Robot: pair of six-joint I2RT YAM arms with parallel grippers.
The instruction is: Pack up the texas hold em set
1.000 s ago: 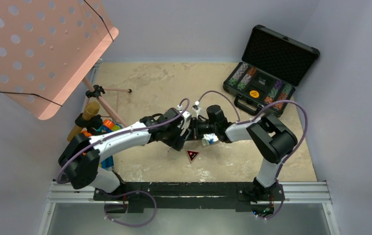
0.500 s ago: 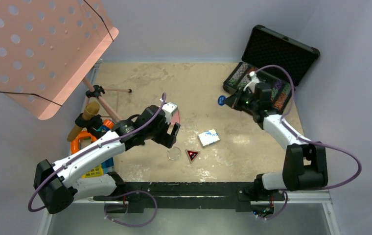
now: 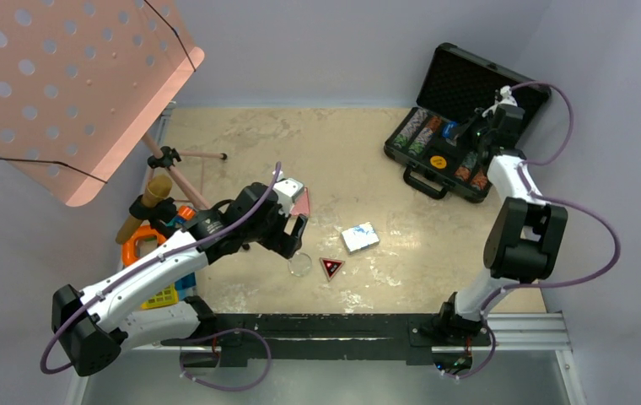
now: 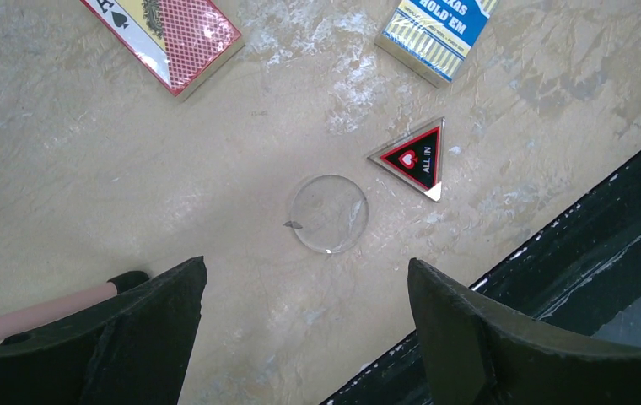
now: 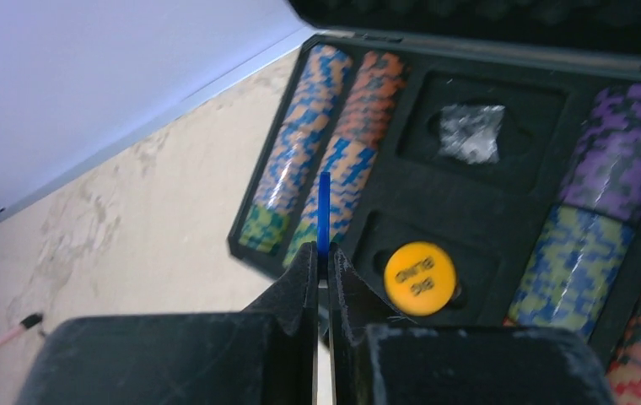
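The black briefcase (image 3: 482, 84) stands open at the back right, with rows of coloured chips (image 3: 418, 131) and an orange button (image 3: 438, 160) in its foam. My right gripper (image 5: 324, 253) is shut on a blue button (image 5: 324, 207) held on edge above the tray, next to the orange button (image 5: 419, 278). My left gripper (image 4: 307, 266) is open and empty, hovering just short of the clear button (image 4: 328, 213). The dark triangular marker (image 4: 417, 158), the red deck (image 4: 169, 38) and the blue deck (image 4: 435, 29) lie on the table around it.
A pink perforated music stand (image 3: 64, 84) overhangs the back left, its tripod legs (image 3: 186, 156) on the table. Crates with bright objects (image 3: 161, 295) sit at the left edge. The black mounting rail (image 3: 325, 325) runs along the near edge, close to the left gripper.
The right arm has swung from the table's middle to the case, carrying the blue button. The left arm has risen and now hangs over the clear button.
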